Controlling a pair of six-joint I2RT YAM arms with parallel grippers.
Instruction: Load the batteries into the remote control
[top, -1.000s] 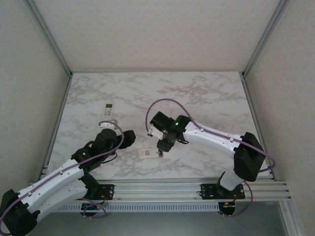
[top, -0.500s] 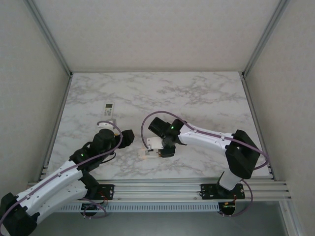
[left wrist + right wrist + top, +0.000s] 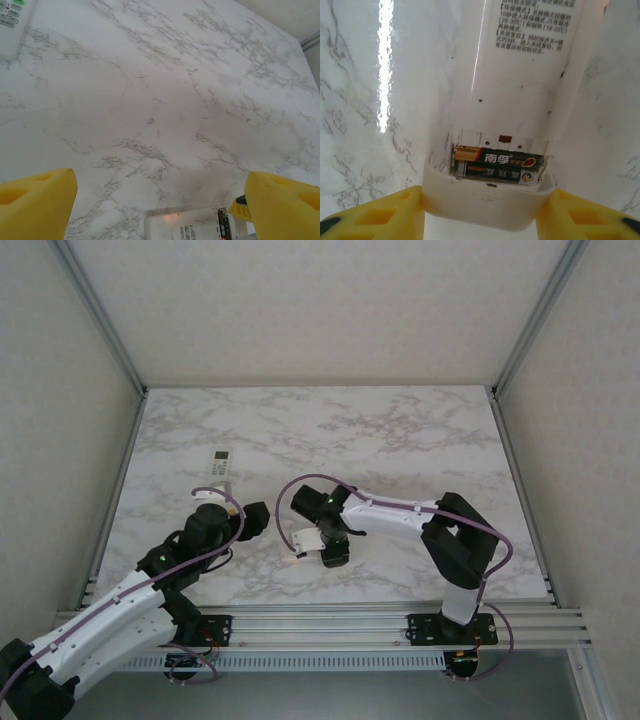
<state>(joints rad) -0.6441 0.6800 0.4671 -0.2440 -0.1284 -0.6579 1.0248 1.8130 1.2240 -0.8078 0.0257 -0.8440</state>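
L gripper hangs released; R gripper grasps 1 face-down remote, 2 batteries in its bay. 2nd remote lies well apart on table.

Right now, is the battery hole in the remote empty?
No, dark batteries lie inside the open back of the remote.
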